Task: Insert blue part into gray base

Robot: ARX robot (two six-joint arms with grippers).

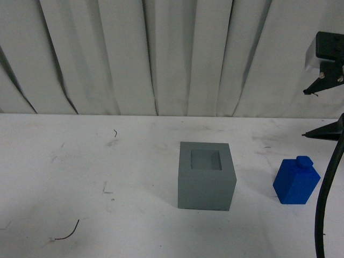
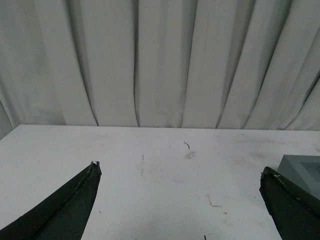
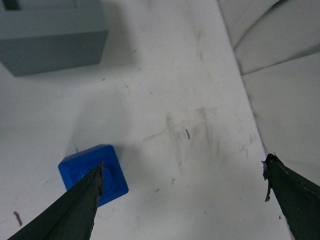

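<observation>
On the scuffed white tabletop (image 1: pixel 80 161), nearest the front edge: a thin dark scrap of wire (image 1: pixel 70 231). Further in, near the middle: a matte gray cube (image 1: pixel 207 180) with a square recess in its top face, recess bare and facing up. To its right, apart and not touching: a bright blue rectangular block (image 1: pixel 296 183), upright, small stud on top. At the right edge: a thick black cable (image 1: pixel 324 204) curving upward. Above and slightly beyond the block: the right gripper (image 1: pixel 305 113), black fingers spread wide, gripping nothing. In the right wrist view, one fingertip (image 3: pixel 85 200) overlapping the top of the block (image 3: pixel 82 162); contact impossible to judge. Outside the front view: the left gripper (image 2: pixel 179 170), likewise spread wide in its own wrist view, bare table between the fingers, a corner of the cube (image 2: pixel 302 167) beside one of them. Farthest back: a pale pleated curtain (image 1: pixel 161 54).
</observation>
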